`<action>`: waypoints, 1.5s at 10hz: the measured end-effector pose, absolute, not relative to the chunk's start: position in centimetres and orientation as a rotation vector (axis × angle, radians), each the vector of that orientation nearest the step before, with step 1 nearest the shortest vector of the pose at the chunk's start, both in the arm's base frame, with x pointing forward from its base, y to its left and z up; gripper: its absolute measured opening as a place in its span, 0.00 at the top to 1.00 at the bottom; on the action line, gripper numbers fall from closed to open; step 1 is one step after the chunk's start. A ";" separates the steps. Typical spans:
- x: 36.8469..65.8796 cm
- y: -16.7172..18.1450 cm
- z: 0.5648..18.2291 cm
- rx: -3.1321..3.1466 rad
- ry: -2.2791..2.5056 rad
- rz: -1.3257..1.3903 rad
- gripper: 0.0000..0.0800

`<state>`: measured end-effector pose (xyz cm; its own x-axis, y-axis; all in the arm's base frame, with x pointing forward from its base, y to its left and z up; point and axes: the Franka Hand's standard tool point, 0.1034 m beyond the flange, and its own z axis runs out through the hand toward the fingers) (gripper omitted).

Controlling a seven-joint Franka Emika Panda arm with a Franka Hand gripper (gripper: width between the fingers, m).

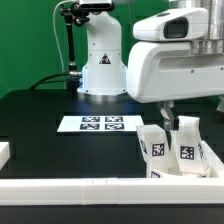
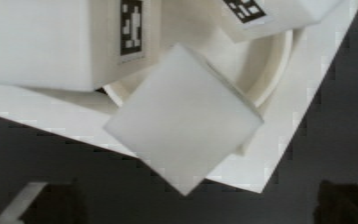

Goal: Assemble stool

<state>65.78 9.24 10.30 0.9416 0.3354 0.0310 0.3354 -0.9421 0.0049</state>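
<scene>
The claw (image 2: 197,203) of the white robot arm is seen poised low over the stool parts, its two dark fingertips (image 2: 44,200) spread apart at the edge of the wrist view with nothing clamped between them. Directly beneath it a white blocky plastic leg (image 2: 179,120) is shown, standing up from the round white plastic seat disc (image 2: 274,85); whether the leg is seated in a socket cannot be told. Two more white legs bearing black-and-white square tags (image 1: 157,150) (image 1: 187,145) are pictured standing upright, close together, near the corner of the black desk (image 1: 50,120) at the exterior view's right, just inside the long white border rail (image 1: 100,188). The seat itself is largely hidden in that view behind the arm and the legs. Farther off, the marker board (image 1: 100,123) is seen flat at mid-desk, with the arm's white base (image 1: 100,70) behind it. Assembly is judged to be at a late stage: all three legs are shown standing on the seat, and at most tightening of the last appears to be left.
</scene>
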 end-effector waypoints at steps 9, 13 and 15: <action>65.4 9.8 9.6 -2.842 -1.425 -0.006 0.19; 65.2 9.1 8.7 -2.843 -1.422 0.016 0.19; 65.0 9.1 8.3 -2.844 -1.418 0.026 0.35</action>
<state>65.02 9.10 8.28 0.6019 0.7980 -0.0304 0.7986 -0.6014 0.0248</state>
